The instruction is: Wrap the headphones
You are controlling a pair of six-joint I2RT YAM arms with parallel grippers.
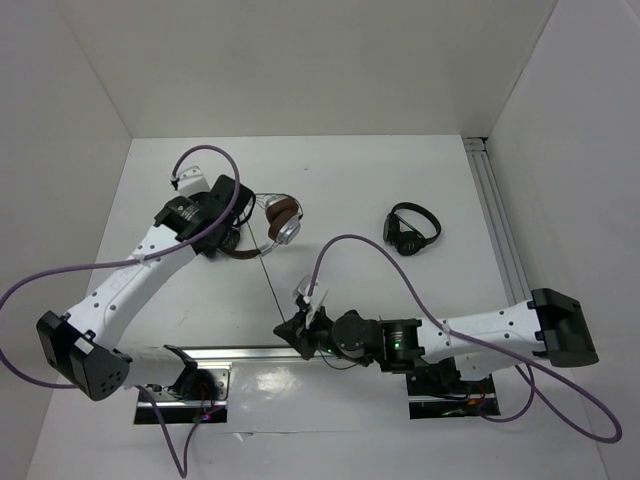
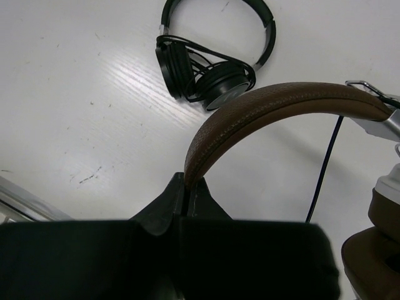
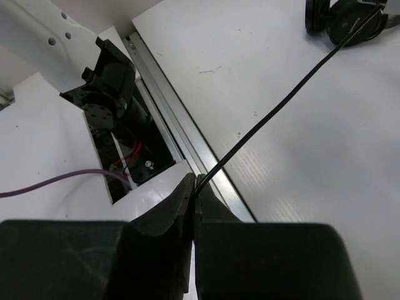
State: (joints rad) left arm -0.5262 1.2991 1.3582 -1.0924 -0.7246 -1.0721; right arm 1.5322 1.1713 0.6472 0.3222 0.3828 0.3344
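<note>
- Closed left jaws grip the brown headband of the headphones (image 2: 281, 103), whose cups sit just to their right.
- Shut right jaws pinch the thin black cable (image 3: 281, 119), which runs taut away from them.
- Smaller black headphones (image 2: 212, 62) lie on the white counter (image 2: 75, 112), well beyond the left jaws.

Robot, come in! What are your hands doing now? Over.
Left gripper shut on headband. Right gripper shut on cable, taut. Black headphones lie apart.

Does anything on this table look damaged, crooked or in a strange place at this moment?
Nothing looks damaged or spilled. One thing stands out: the cable of the headphones runs taut and straight to the right tool, which pinches it, while the left tool clamps the brown headband.
</note>
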